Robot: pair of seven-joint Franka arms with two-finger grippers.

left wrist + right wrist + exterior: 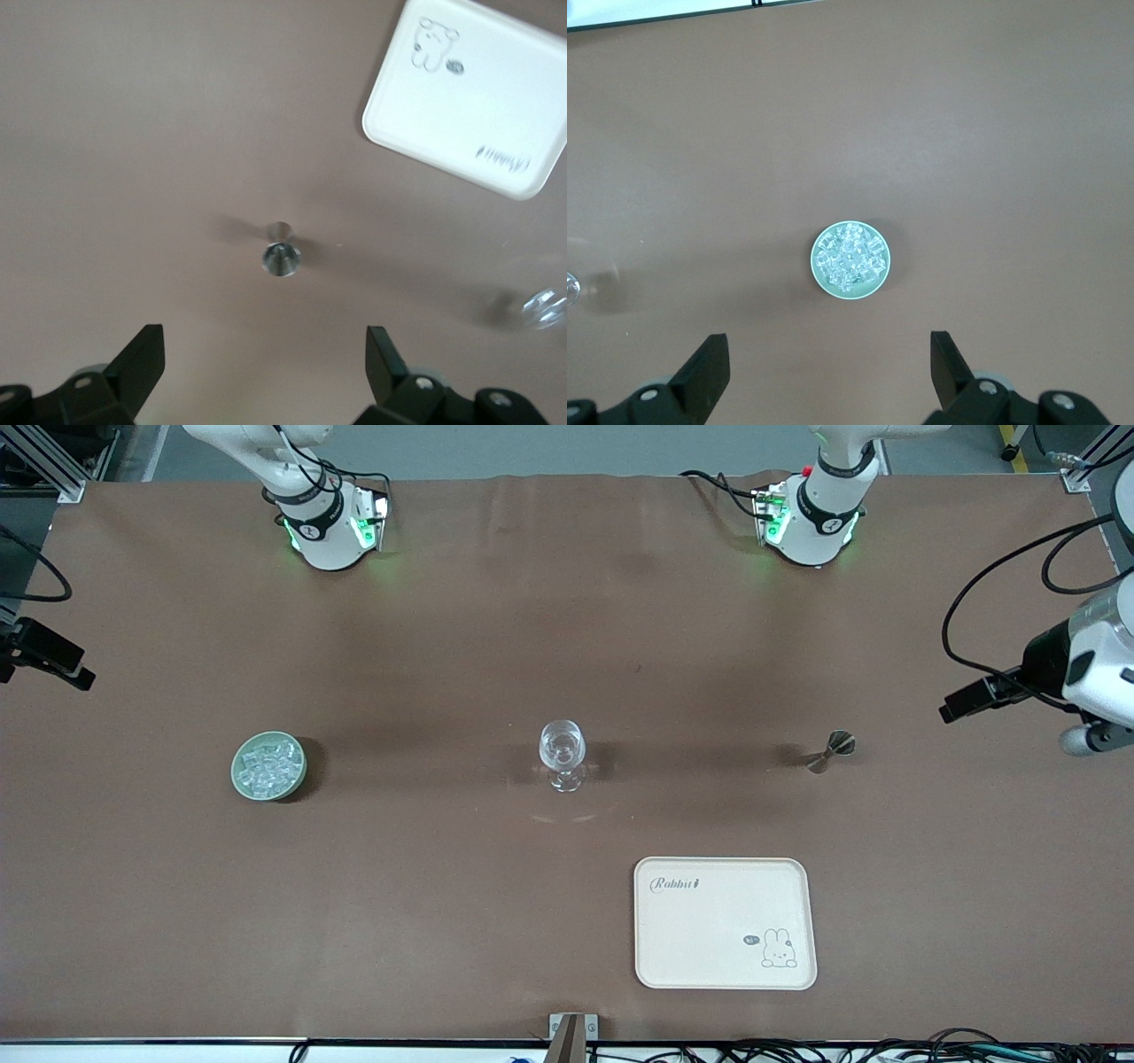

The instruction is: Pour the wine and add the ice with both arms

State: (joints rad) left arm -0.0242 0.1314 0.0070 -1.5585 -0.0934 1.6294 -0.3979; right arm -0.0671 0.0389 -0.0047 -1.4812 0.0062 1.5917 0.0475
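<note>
A heap of clear ice cubes [266, 764] fills a small pale green bowl [236, 767] toward the right arm's end of the table. A clear stemmed glass [563, 749] stands upright mid-table. A small metal jigger [831, 750] stands toward the left arm's end. My left gripper [264, 365] is open and empty, high over the table beside the jigger [281, 257]. My right gripper [828, 367] is open and empty, high over the table beside the bowl of ice [850, 259]. No wine bottle is in view.
A cream tray [709, 930] with a rabbit print lies nearer the front camera than the jigger; it also shows in the left wrist view [469, 97]. Both my arms reach in from the table's ends. Cables run off both ends.
</note>
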